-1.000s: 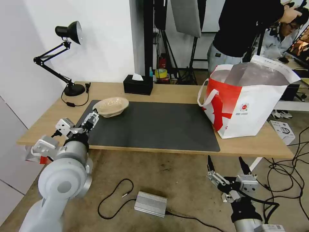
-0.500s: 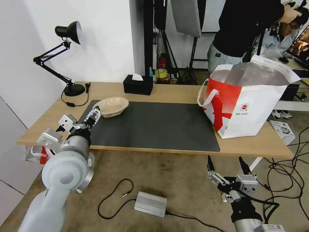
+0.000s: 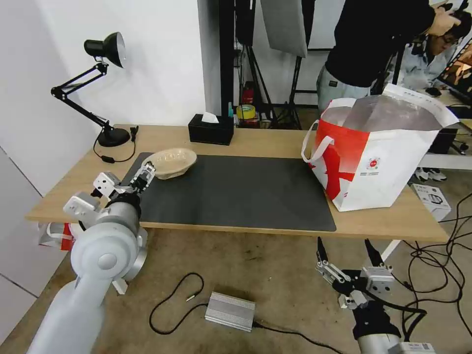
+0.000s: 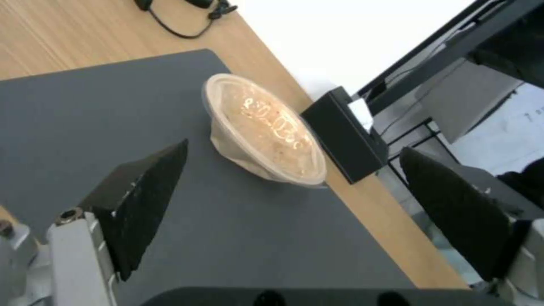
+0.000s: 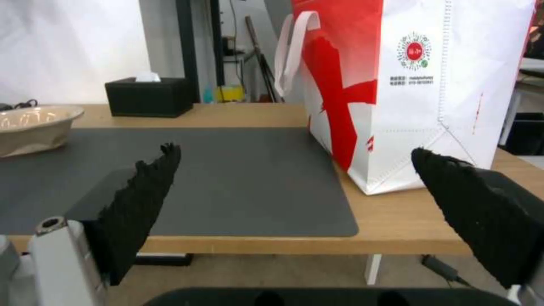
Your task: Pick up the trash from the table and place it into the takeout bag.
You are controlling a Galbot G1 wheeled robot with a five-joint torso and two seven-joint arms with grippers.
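One piece of trash, a shallow beige pulp bowl (image 3: 169,162), sits at the far left corner of the dark grey mat (image 3: 236,191) on the light-wood table (image 3: 265,142). My left gripper (image 3: 146,172) hovers open just in front of the bowl's near-left rim, not touching it; in the left wrist view the bowl (image 4: 266,131) lies ahead of that gripper (image 4: 295,148). The red-and-white takeout bag (image 3: 378,157) stands open at the table's right end. My right gripper (image 3: 343,243) is held open in front of the table's front edge, facing the bag (image 5: 419,85).
A black tissue box (image 3: 211,129) stands at the table's back edge. A black desk lamp (image 3: 113,136) with its cord is at the back left. On the floor lie a metal box (image 3: 230,310) and cables. People stand behind the bag.
My left arm has moved forward and slightly right, bringing its open gripper closer to the beige bowl. The right arm, the bowl and the bag have not moved.
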